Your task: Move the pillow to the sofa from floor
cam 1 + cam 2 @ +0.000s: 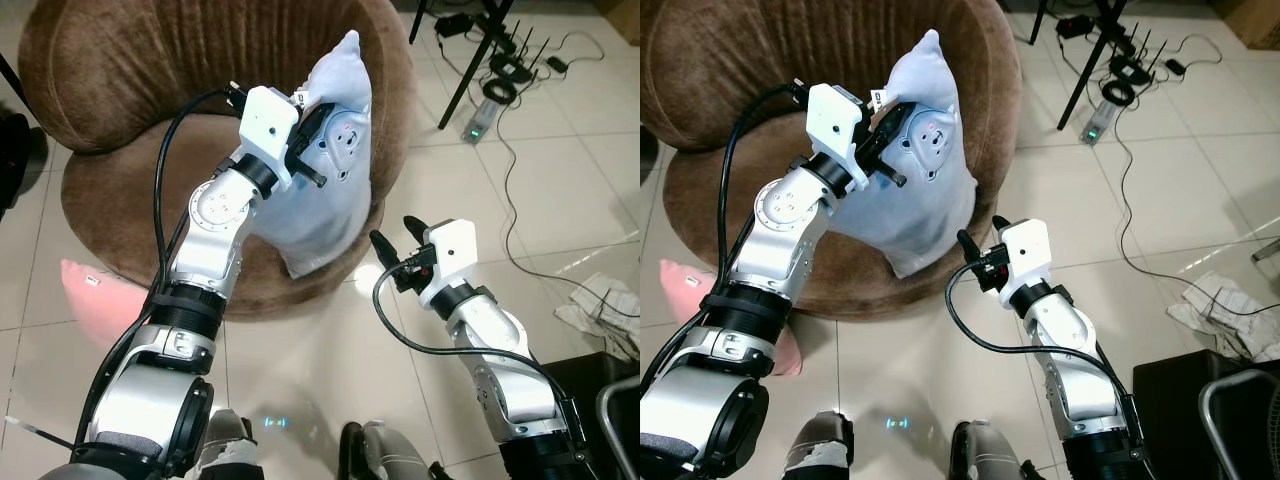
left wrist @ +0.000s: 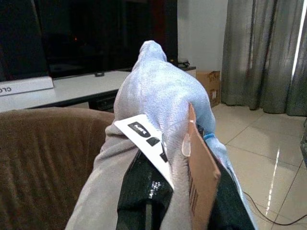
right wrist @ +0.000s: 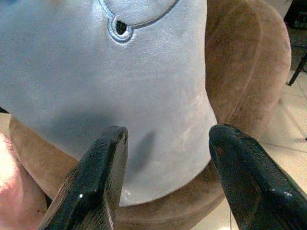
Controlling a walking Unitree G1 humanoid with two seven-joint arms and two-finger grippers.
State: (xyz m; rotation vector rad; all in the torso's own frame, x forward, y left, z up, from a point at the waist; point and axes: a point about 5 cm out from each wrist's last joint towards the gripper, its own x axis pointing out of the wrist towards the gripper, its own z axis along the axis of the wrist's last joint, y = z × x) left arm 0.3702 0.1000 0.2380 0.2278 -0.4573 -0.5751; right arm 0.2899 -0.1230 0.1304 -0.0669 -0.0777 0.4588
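Left wrist view has my left gripper (image 2: 168, 201) pinching the pale blue pillow (image 1: 335, 150) at its edge, fabric and paper tags bunched between the black fingers (image 2: 139, 191); I judge the high grip keeps the cushion dangling upright so it can settle on the seat. It hangs over the round brown sofa (image 1: 130, 60), lower corner inside the front rim. My right gripper (image 1: 392, 256) waits beside that corner, fingers (image 3: 96, 182) spread, touching nothing. A pink pillow (image 1: 95, 290) lies on the tiled floor (image 1: 560, 200).
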